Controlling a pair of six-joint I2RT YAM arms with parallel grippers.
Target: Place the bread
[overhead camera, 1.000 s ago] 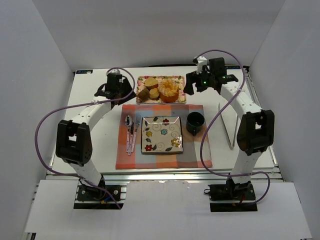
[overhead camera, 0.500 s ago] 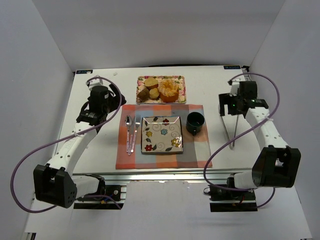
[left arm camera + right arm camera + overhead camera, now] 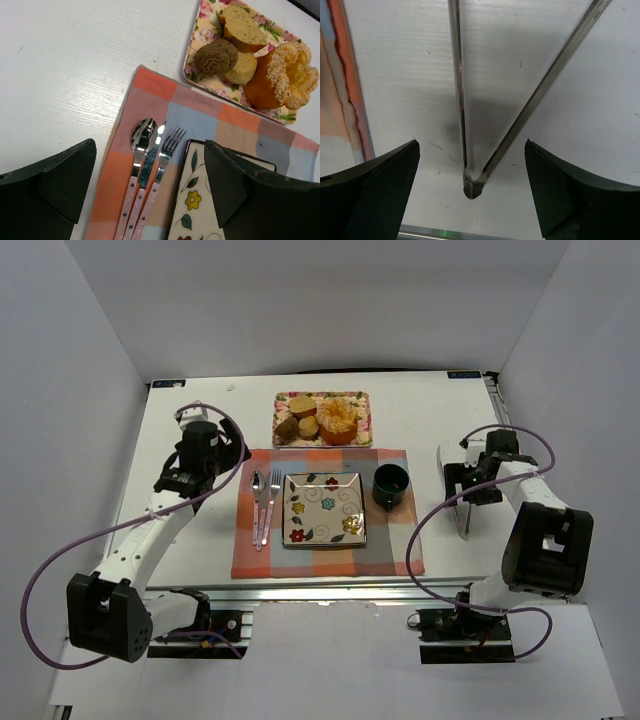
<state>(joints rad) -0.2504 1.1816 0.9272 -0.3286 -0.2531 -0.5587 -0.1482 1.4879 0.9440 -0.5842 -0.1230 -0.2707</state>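
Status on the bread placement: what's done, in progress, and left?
Done: nothing yet. The bread sits on the floral tray, and the flowered plate holds nothing.
In hand: the right gripper is open over the tongs, not gripping them. The left gripper is open to the left of the cutlery.
Left: grasp the tongs, lift the bread and set it down, probably on the plate.

To the right of my left gripper (image 3: 150, 187) a spoon (image 3: 141, 137), knife (image 3: 152, 155) and fork (image 3: 170, 140) lie side by side on a plaid placemat (image 3: 150, 95), with a floral square plate (image 3: 192, 200) just right of them. Ahead sits a floral tray (image 3: 192, 56) holding a frilly orange ring cake (image 3: 285, 75) and paler buns (image 3: 242, 27). Metal tongs (image 3: 457, 75) lie under my right gripper (image 3: 470, 187), and a dark green cup (image 3: 390, 485) stands to its left.
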